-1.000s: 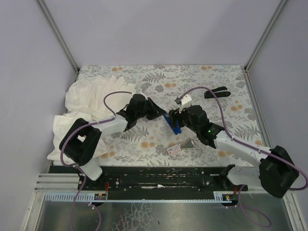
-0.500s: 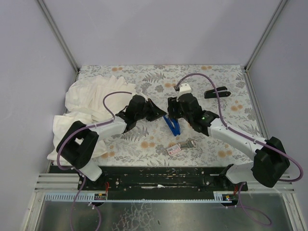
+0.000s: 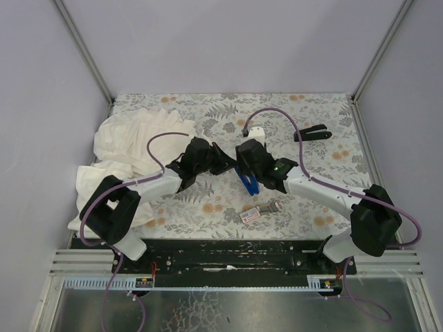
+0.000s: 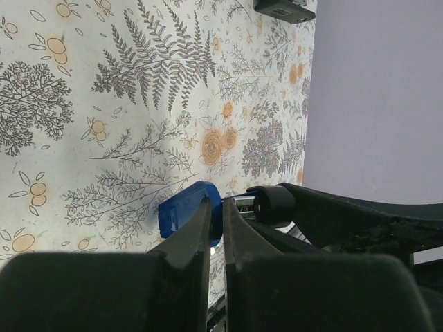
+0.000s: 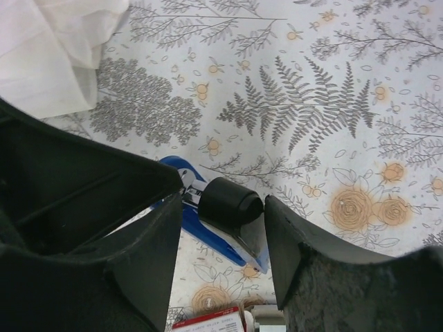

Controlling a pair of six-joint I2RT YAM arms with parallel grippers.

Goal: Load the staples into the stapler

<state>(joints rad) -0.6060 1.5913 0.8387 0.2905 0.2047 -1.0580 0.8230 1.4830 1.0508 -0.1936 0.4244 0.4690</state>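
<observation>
Mid-table, between the two arms, you have the stapler [image 3: 248,181] with its blue end pinched by the left gripper [image 4: 216,207], jaws pressed tight on it. The right gripper [image 5: 223,211] is spread astride the stapler's body, not clamped yet. Risk: that pinch is thin, so an off-axis squeeze or tug from the right may twist the stapler loose, or bump the left gripper. The staples box [image 3: 251,215] and strip [image 3: 272,205] lie nearer the arm bases, untouched. Versus a second ago, the right gripper swung left and narrowed, and the left kept its pinch.
</observation>
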